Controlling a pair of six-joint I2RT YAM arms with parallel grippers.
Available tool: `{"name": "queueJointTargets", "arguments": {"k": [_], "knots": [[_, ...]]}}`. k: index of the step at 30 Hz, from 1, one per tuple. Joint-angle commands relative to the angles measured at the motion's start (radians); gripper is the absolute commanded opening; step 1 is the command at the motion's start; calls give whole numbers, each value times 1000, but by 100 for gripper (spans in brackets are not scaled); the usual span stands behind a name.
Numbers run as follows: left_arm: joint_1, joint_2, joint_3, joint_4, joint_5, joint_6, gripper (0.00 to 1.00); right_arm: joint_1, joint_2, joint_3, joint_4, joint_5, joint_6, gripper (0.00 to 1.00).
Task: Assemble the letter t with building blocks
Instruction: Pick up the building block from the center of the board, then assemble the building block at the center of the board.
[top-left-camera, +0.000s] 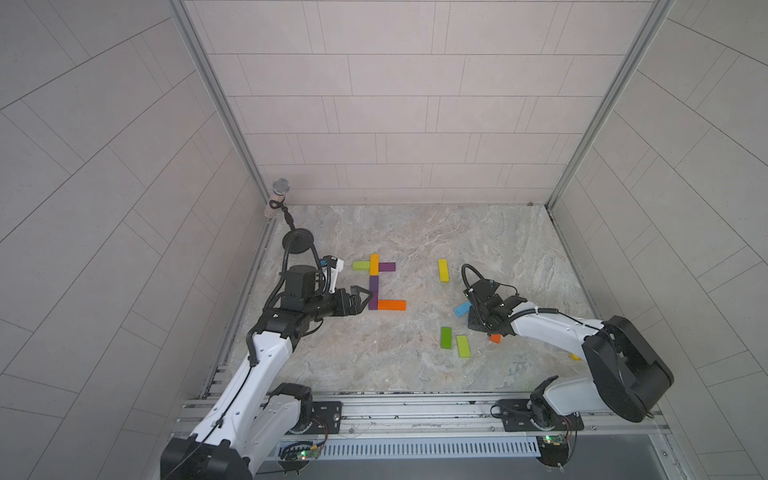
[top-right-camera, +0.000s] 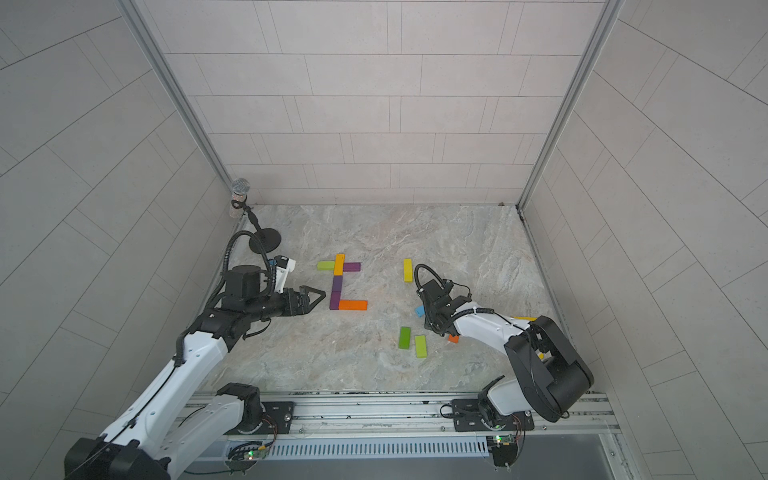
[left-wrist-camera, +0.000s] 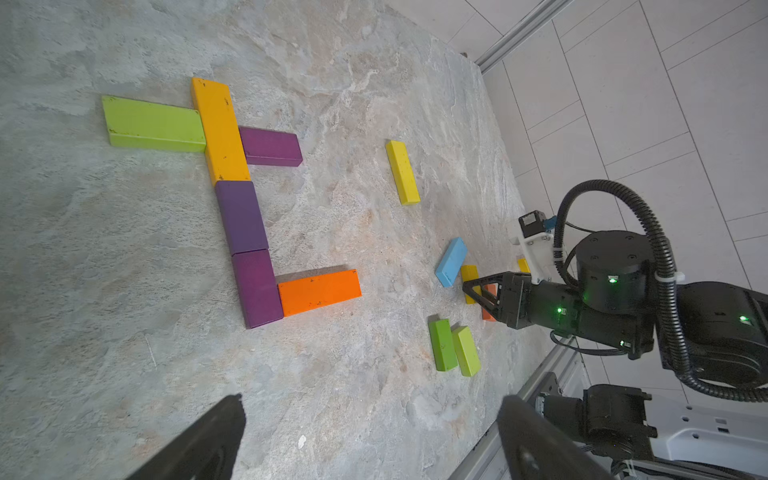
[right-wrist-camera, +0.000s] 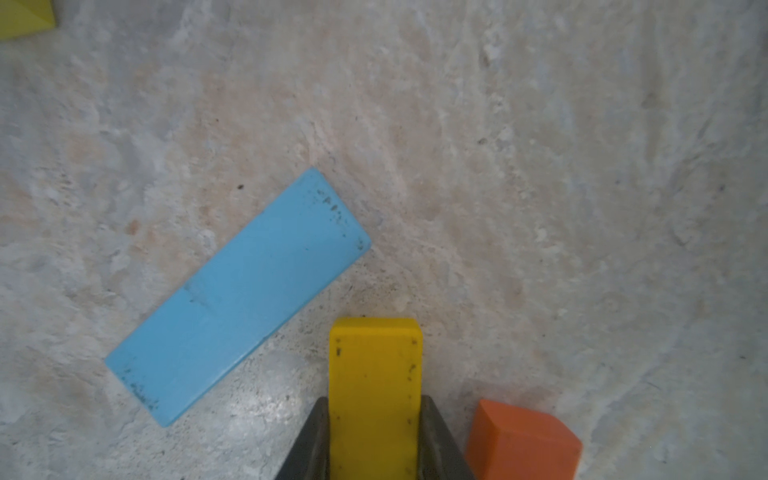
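While the right gripper (right-wrist-camera: 375, 401) pinches a flat yellow painted block (right-wrist-camera: 375, 353) by its long sides — long axis pointing straight out from the jaws — the part-built letter of coloured blocks (top-left-camera: 373, 286) lies well apart from it, just beside the wide-open, empty left gripper (top-left-camera: 362, 302).

Marbled tabletop (top-left-camera: 374, 365). Left of centre, flat and touching: amber block (top-left-camera: 374, 264) running far to near, lime block (top-left-camera: 360, 265) on its left, purple block (top-left-camera: 387, 267) on its right, purple pair (top-left-camera: 373, 286) in line off its near end, orange block (top-left-camera: 391, 305) running right from the nearest purple.

Right side, loose: long yellow block (top-left-camera: 443, 271) far, blue block (top-left-camera: 462, 309) skewed, green block (top-left-camera: 445, 337) and pale lime block (top-left-camera: 463, 345) side by side near, small orange block (top-left-camera: 495, 338) partly hidden. Short yellow block (right-wrist-camera: 376, 395) just beside the blue one; resting or lifted, can't tell.

Mic stand base (top-left-camera: 298, 242) far left.
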Motion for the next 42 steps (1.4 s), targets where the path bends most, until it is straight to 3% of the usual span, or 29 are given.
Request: {"name": "queueJointTargets", "arguments": {"k": [1, 8, 12, 15, 20, 25, 30, 32, 35, 42], "knots": [[1, 6, 3, -8, -10, 18, 100, -4, 12, 6, -13, -5, -3, 12], [0, 37, 32, -15, -42, 45, 100, -4, -83, 23, -73, -21, -42, 3], [-2, 100, 94, -56, -72, 100, 100, -11, -173, 71, -115, -17, -135, 2], [-20, 148, 153, -57, -92, 146, 100, -61, -178, 146, -122, -95, -234, 2], [-70, 227, 254, 10, -149, 230, 100, -142, -46, 348, -120, -271, -440, 3], [-121, 257, 247, 282, -181, 380, 100, -183, 132, 543, -62, -447, -614, 4], [-119, 434, 393, 144, -161, 573, 100, -237, 341, 731, -36, -650, -683, 3], [-98, 499, 430, 101, -102, 566, 100, -237, 417, 798, -30, -673, -738, 3], [-59, 522, 409, 185, 15, 460, 100, -229, 497, 871, -46, -688, -861, 3], [0, 516, 368, 280, 9, 319, 100, -220, 553, 913, -85, -712, -1063, 2]]}}
